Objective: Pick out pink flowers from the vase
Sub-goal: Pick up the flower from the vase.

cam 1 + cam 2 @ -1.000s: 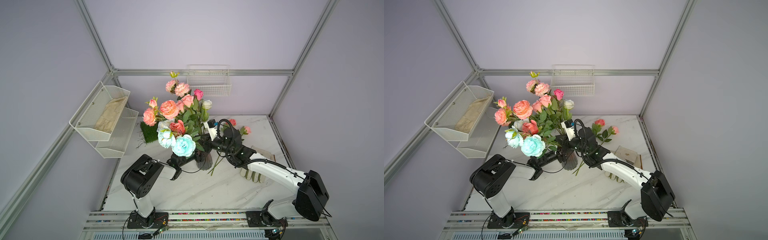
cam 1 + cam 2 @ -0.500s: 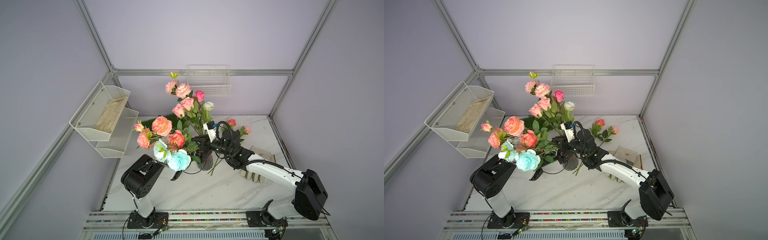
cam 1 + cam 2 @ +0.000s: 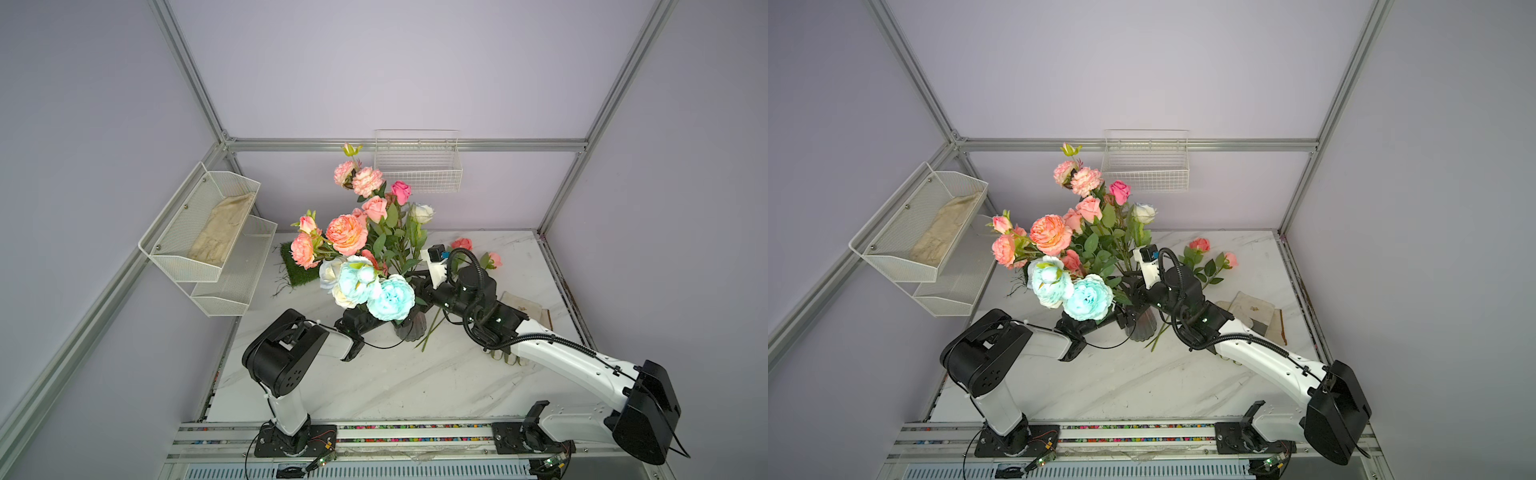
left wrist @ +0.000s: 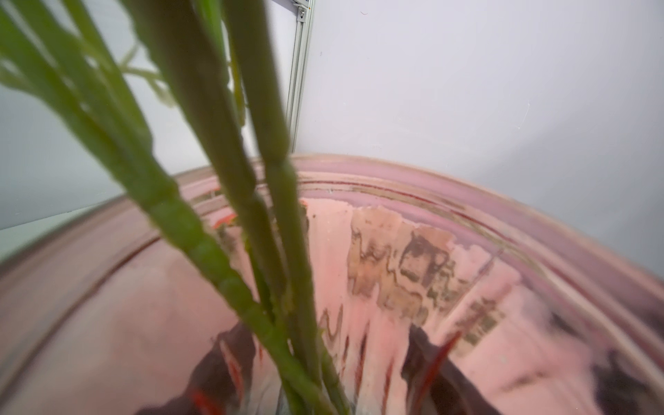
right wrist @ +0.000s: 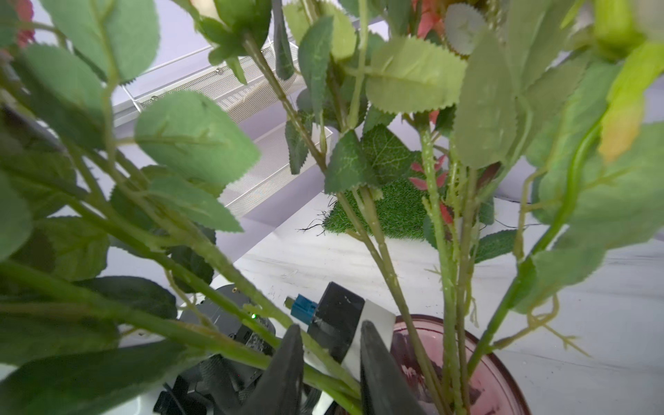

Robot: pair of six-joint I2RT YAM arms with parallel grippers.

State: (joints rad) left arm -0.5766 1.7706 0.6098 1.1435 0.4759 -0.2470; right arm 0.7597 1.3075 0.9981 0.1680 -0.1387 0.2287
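Where both arms converge near the middle of the white marbled surface (image 3: 395, 382) stands the vase (image 3: 412, 329): ribbed glass, upright, pink at the rim and smoky below, crowded with stems. Contents: pink flowers (image 3: 347, 234) in salmon, coral and one magenta, fanned upward and toward the back wall; one white rose (image 3: 422, 212) at the bunch's right edge; pale blue peonies (image 3: 390, 297) drooping low at the front. Loose stock: two loose pink flowers (image 3: 461, 244) lying flat on the surface behind the right arm, apart from the vase. Left tool (image 3: 1124, 320): against the vase's left side under the blue heads, its fingers wide apart; whether it pinches the glass cannot be told, though its wrist camera looks straight over the pink rim at a cluster of green stems. Right tool (image 5: 331, 328): reaching into the foliage just above the rim, its two dark fingers (image 5: 287, 366) parted, one green stem running through a gap wider than itself. Fixtures: two-tier mesh shelf (image 3: 199, 249) on the left wall, beige cloth (image 3: 222, 226) in its upper tier; wire basket (image 3: 417, 166) on the back wall; green turf patch (image 3: 293, 270) behind the bunch.
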